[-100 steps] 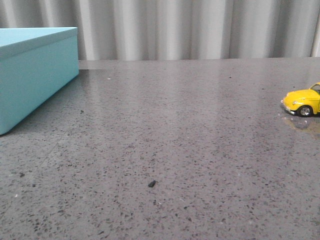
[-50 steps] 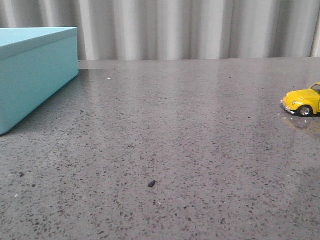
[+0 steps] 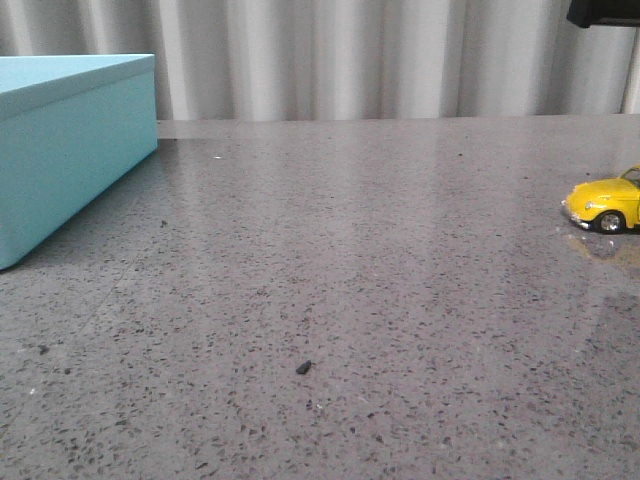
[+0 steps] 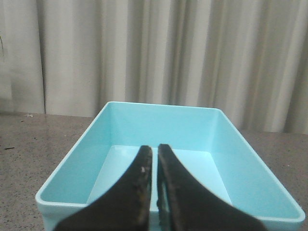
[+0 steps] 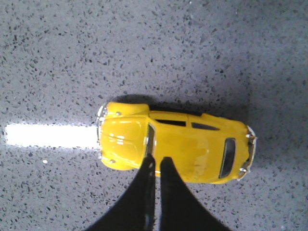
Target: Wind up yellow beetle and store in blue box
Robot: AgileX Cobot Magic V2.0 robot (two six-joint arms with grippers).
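Clearly the job stood at its very start: the yellow beetle [image 5: 175,147] sat untouched on its wheels at the far right of the surface [image 3: 350,300], well apart from the blue box [image 3: 70,150], which lay open-topped and empty at the far left. The right gripper [image 5: 155,166] hung directly above the car's roof, its fingers pressed nearly together with only a sliver between them, holding nothing. The left gripper [image 4: 154,154] hovered over the near end of the box, its fingers likewise almost closed and empty.

By my judgement the step in hand was the approach to the car. The next move would call for the right fingers to spread wide enough to straddle the body, then come down and close on its sides, so it could be pulled back to wind it.

The surface was dark grey speckled stone, glossy enough to mirror the car and a strip of light; a small dark crumb [image 3: 303,367] lay near the front. Pale pleated curtains [image 3: 350,60] closed off the room behind
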